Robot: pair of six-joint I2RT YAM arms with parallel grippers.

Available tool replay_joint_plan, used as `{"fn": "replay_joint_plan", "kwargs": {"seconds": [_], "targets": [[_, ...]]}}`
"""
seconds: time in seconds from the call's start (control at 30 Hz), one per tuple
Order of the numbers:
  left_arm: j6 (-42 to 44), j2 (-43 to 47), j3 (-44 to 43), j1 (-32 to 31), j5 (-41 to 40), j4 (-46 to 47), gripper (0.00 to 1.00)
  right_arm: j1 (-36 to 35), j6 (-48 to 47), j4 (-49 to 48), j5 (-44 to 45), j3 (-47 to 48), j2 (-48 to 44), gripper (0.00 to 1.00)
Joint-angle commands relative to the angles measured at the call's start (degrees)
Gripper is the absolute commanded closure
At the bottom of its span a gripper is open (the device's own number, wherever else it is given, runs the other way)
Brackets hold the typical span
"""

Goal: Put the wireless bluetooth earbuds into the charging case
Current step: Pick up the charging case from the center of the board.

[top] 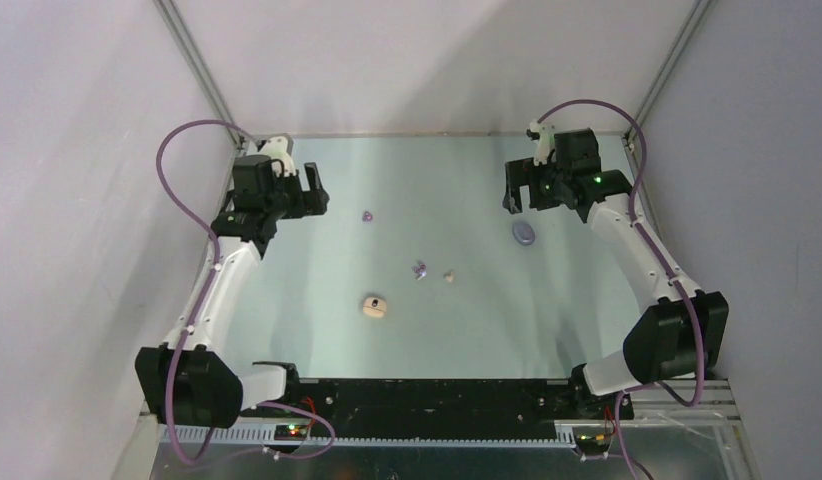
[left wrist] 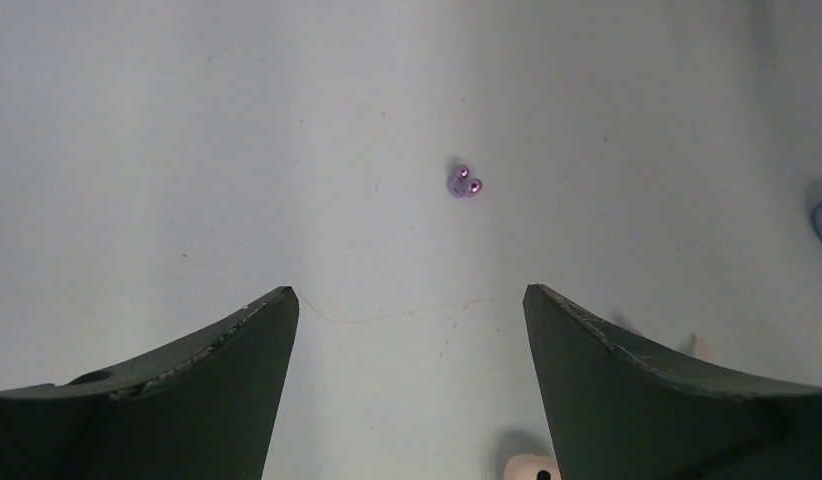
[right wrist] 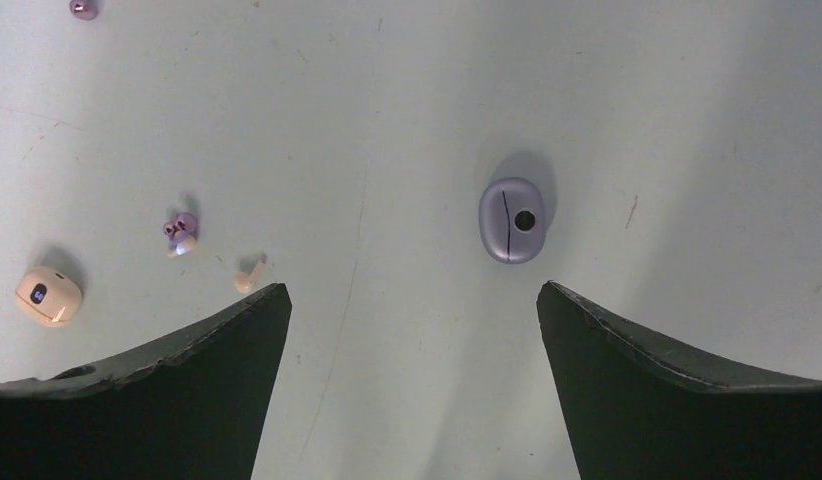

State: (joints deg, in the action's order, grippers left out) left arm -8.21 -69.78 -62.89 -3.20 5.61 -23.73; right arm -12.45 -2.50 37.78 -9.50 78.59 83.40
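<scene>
Nothing is inserted yet: your left gripper [top: 316, 190] and right gripper [top: 519, 189] hang wide open and empty, while the far purple earbud [left wrist: 465, 183], near purple earbud [right wrist: 180, 228] and cream earbud [right wrist: 249, 277] lie loose on the table [top: 317, 280], apart from the purple case [right wrist: 512, 220] and cream case [right wrist: 48, 297]

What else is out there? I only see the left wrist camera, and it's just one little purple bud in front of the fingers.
Observer: A purple case lies just ahead of the right gripper, which is open and empty. The case looks shut.
Operator: Are there more buds to pick up?
Observer: Yes. A second purple bud lies nearer the arms' bases, with a cream bud beside it, not touching.
</scene>
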Motion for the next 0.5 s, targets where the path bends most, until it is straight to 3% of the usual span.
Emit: {"fn": "replay_joint_plan", "kwargs": {"seconds": [0.0, 0.17, 0.47], "targets": [[-1.2, 0.6, 1.5, 0.2, 3.9, 2.2, 0.10, 0.7, -2.0, -2.1, -3.5, 0.7, 1.4, 0.01], [-0.3, 0.8, 2.0, 0.2, 6.1, 2.1, 0.10, 3.3, -1.1, -2.6, -1.0, 3.3, 6.1, 0.07], [2.7, 1.5, 3.6, 0.2, 10.9, 2.5, 0.11, 15.5, 5.2, -2.2, -2.2, 8.0, 16.7, 0.55]]}}
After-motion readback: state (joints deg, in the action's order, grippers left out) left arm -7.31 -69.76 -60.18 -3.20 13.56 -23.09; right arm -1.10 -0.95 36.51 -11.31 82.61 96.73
